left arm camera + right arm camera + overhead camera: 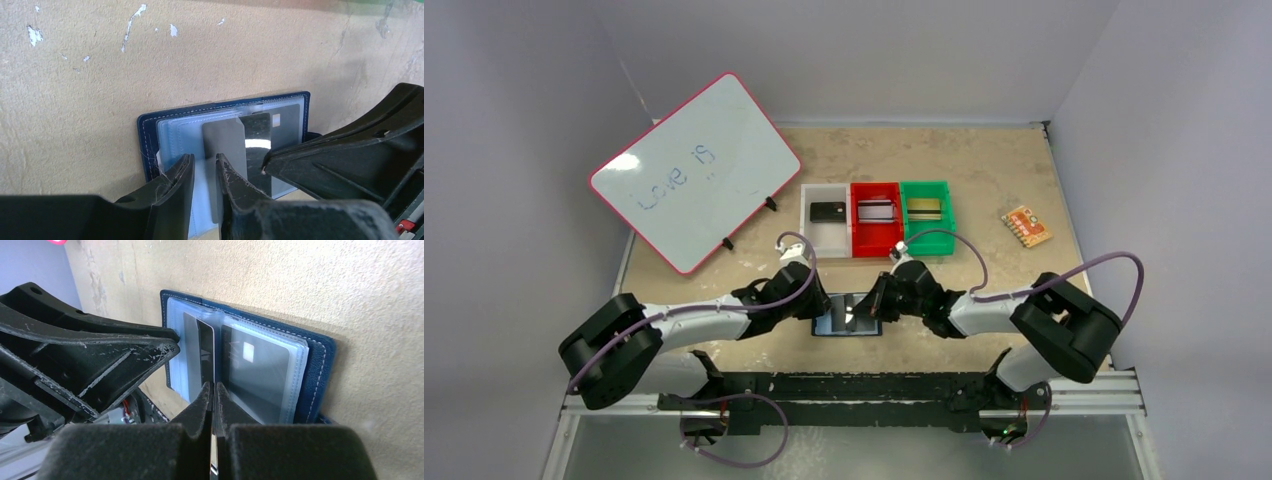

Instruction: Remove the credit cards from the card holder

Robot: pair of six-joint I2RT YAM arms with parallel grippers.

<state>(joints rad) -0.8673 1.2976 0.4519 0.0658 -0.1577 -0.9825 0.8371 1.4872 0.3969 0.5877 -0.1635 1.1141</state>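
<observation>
In the top view, most of the card holder (848, 324) showed between the two grippers, which covered only parts of its sides; the light-blue sleeve, grey and dark cards and the navy border could be made out. Its near edge was hidden behind the fingers in both wrist views. The card holder was found lying open and flat on the table (984, 170), clear sleeves uppermost.

The left gripper (204, 161) was placed at the card holder's near edge, jaws narrowly apart, with the edge of a grey card (223, 137) seen in the gap; no grip could be confirmed. The right gripper (213, 386) was pressed together at the foot of a dark card (205, 347) standing up from the sleeves; whether that card was pinched could not be told.

Beyond the card holder, a white tray (810, 236), a red tray (857, 236) and a green tray (945, 214) were noted, their contents too small to be read.
</observation>
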